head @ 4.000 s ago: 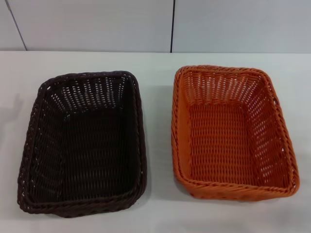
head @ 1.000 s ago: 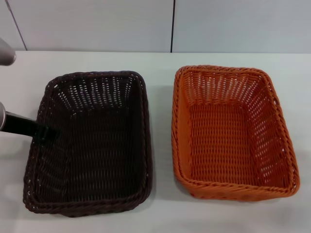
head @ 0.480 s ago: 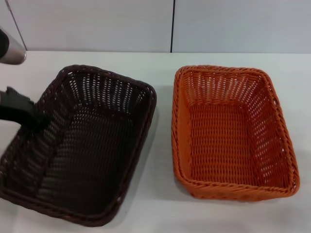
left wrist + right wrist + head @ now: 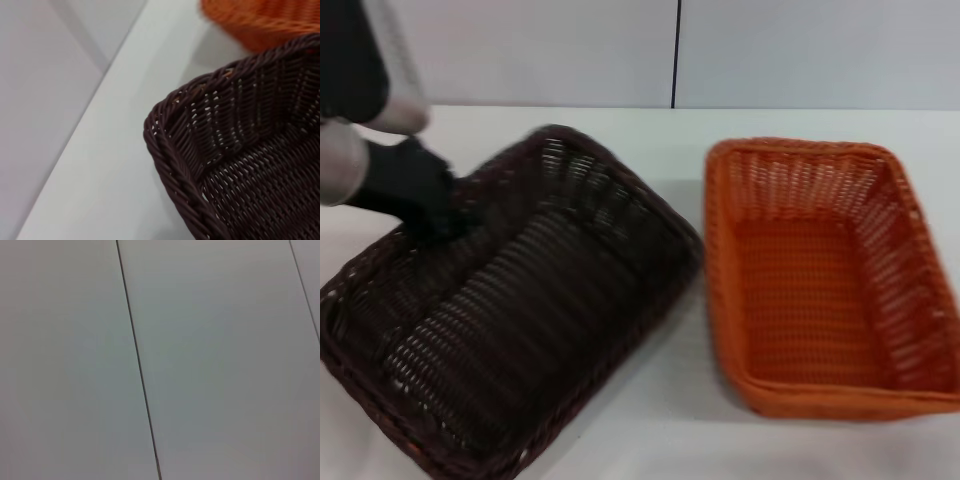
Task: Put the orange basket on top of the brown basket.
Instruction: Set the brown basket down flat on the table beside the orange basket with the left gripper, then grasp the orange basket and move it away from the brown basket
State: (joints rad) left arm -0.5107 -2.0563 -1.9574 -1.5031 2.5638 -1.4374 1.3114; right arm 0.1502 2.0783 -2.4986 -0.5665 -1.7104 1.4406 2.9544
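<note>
left gripper clamped on brown basket far rim | orange basket beside | keep brown basket level, settle flat on worktop | right gripper unseen

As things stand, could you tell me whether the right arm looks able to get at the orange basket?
Probably yes: the orange basket sits on the table's right side, open from above, touching the brown basket but clear of the left gripper. The right arm itself is out of sight.
</note>
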